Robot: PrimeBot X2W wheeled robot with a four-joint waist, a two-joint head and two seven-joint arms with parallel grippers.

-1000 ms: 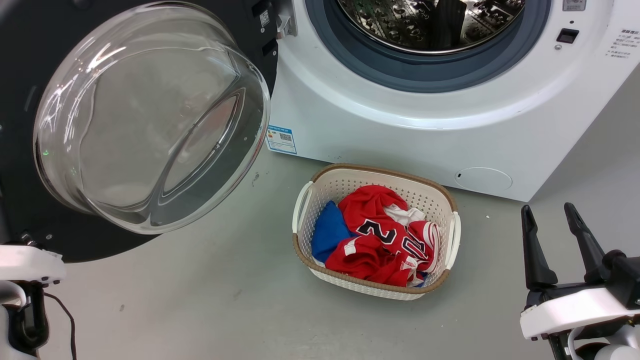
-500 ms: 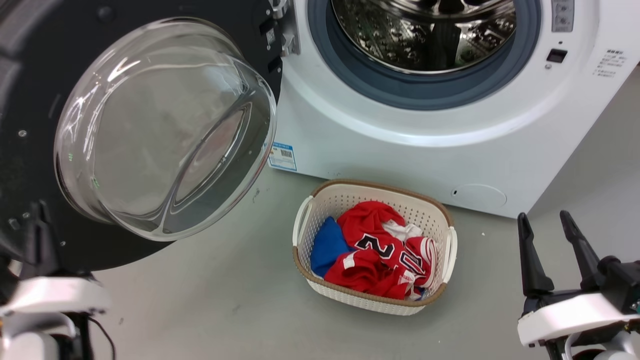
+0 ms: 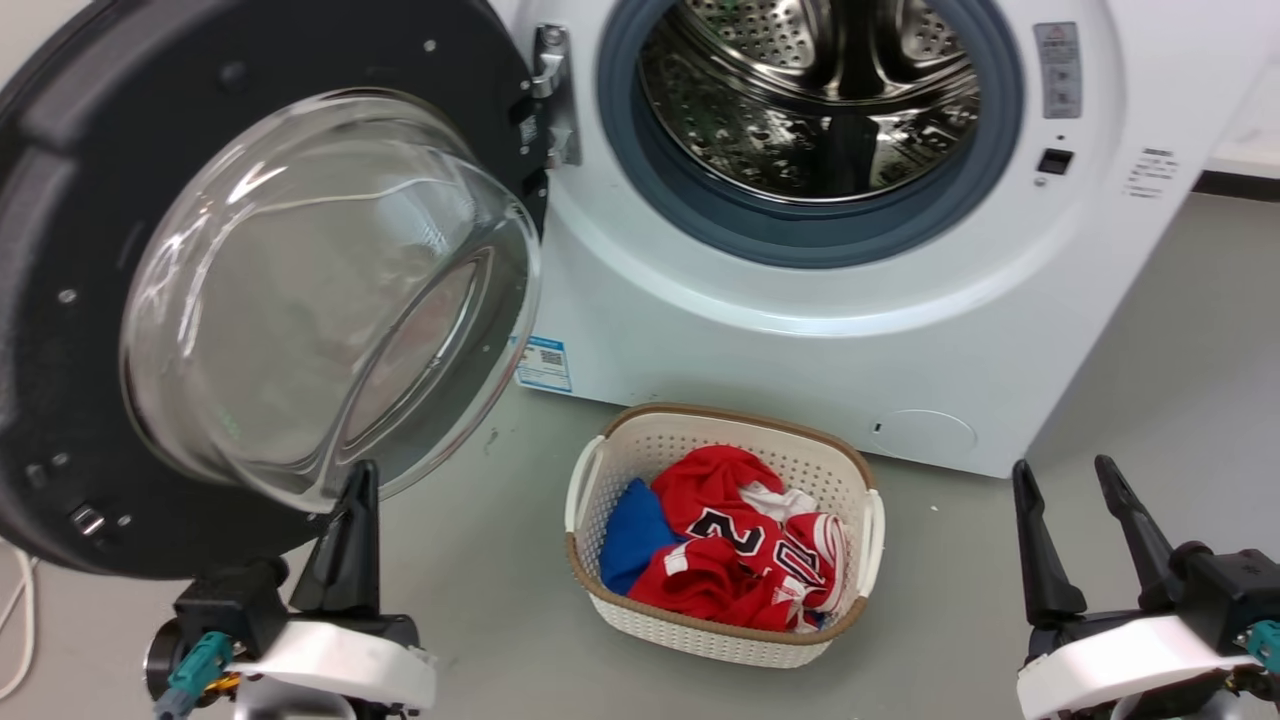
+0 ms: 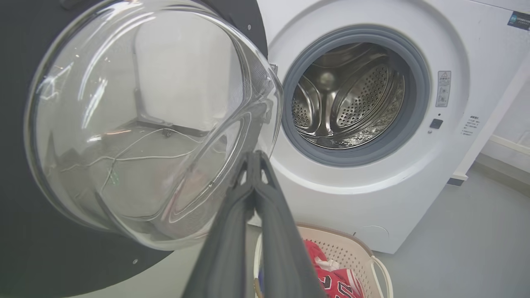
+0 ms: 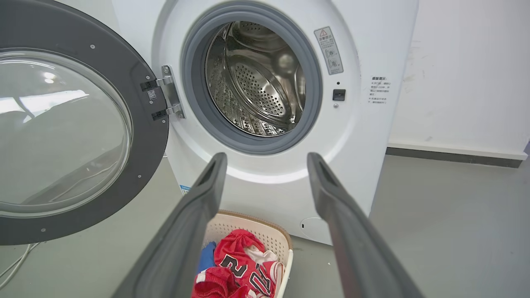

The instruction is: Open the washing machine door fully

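Step in hand, at a guess: drawing the left arm back from the opened door. Seeing the washing machine door (image 3: 300, 300) hanging wide on its hinge (image 3: 550, 90) left of the white machine (image 3: 800, 350), showing its inner face and clear bowl to the robot and leaving the steel drum (image 3: 760, 110) fully exposed. Guessing at no travel remaining. Finding the left gripper (image 3: 360, 480) with fingers pressed together and gripping nothing, pointing up just under the bowl's lower rim; failing to tell whether touching the glass or just off it. Finding the right gripper (image 3: 1062, 470) spread wide and empty, low at the right, well apart from the door. Doing this well probably meaning keeping the closed fingers clear of the black ring and the bulging glass. Minding the edges: a basket (image 3: 720, 412) of red and blue clothes standing just before the machine; a white cable (image 3: 32, 615) lying on the floor (image 3: 1150, 400) below the door's outer edge. Noting open grey floor at the right for backing away
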